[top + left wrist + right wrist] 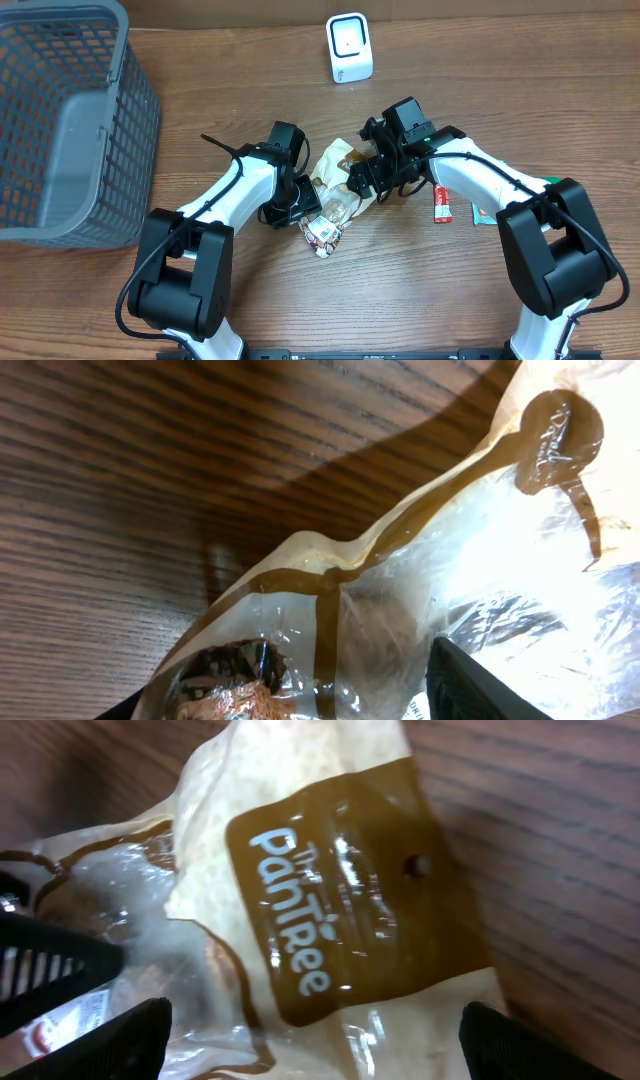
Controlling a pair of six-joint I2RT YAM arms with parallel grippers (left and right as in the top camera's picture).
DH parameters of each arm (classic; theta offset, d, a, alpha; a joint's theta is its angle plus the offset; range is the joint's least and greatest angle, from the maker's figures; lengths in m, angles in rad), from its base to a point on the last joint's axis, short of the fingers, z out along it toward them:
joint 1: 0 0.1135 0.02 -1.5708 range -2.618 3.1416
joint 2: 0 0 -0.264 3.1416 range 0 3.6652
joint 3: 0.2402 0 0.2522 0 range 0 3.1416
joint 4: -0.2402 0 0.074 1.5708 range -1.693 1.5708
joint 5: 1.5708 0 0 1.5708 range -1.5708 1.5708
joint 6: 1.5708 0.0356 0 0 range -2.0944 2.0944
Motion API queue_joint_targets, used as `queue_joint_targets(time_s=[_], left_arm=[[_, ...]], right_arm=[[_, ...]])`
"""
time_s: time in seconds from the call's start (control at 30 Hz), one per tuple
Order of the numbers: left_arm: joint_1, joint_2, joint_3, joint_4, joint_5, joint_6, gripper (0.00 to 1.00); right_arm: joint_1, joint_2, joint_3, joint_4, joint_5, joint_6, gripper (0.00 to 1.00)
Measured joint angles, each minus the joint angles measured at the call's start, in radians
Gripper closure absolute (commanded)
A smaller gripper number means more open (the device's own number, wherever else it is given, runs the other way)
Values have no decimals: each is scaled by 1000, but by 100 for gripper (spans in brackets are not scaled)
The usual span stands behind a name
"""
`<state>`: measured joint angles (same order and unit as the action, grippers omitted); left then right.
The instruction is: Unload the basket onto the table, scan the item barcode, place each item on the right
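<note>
Only the overhead view gives the layout: the bag (pixel 335 165) lies on the wooden table (pixel 250 80) at the middle, between the two arms; the left pincer (pixel 300 208) sits at the bag's seven o'clock edge and the right pincer (pixel 362 183) at its three o'clock edge; the white, rounded scanner (pixel 349 47) stands well apart at twelve o'clock from the bag; a grey plastic mesh basket (pixel 140 130) fills the nine-to-ten o'clock side; a red packet (pixel 442 203) and a green-edged packet (pixel 484 213) lie flat at three o'clock, beyond the right arm.

The wrist views hold only bag, dark wood grain and black gripper fingers. The right wrist view alone gives the print: a brown header with a small punched hole and white lettering reading "PanTree", on glossy, crinkled film, cream near the header and clear further down; a white label (pixel 60 1020) with red print shows at eight o'clock, too blurred to read; the black fingers (pixel 110 1040) stand wide to either side of the header, so the right pincer is released, straddling the bag.

The left wrist view shows clear film with brown seams, strong glare and dark brown pieces inside at six o'clock; only one black finger (pixel 470 680) is plain, so whether the left pincer is clenched on the bag I cannot tell.
</note>
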<state>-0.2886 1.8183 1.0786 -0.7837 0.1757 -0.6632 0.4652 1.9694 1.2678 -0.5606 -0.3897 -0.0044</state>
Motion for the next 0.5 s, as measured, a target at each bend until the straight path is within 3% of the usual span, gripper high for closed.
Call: queue_joint_targets(time_s=[0.5], left_arm=[[0,0,0,0,-7,0,43]], right_arm=[[-3,51,3,16,-190,-3,8]])
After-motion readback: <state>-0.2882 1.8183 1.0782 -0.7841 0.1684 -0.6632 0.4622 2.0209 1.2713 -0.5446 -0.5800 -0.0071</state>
